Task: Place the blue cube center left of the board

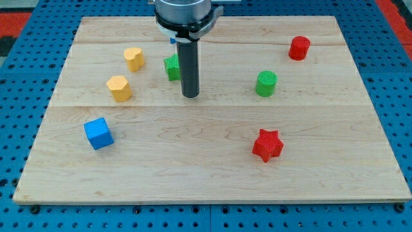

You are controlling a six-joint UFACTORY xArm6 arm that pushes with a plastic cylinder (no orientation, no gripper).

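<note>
Your blue cube (98, 133) sits near the wooden board's (212, 174) left edge, at about eight o'clock from my tip (190, 96) and well apart from it. The rod has no jaws to open or close; it grips nothing. A green block (171, 67), partly hidden, lies just beside the rod at ten o'clock. Two yellow blocks (119, 87) (134, 58) lie at twelve o'clock from the cube.

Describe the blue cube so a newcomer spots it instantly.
Start at the wooden board and go to its lower-left area. The blue cube sits there alone, below the two yellow blocks, well left of my tip. It's the only blue block in full view.
</note>
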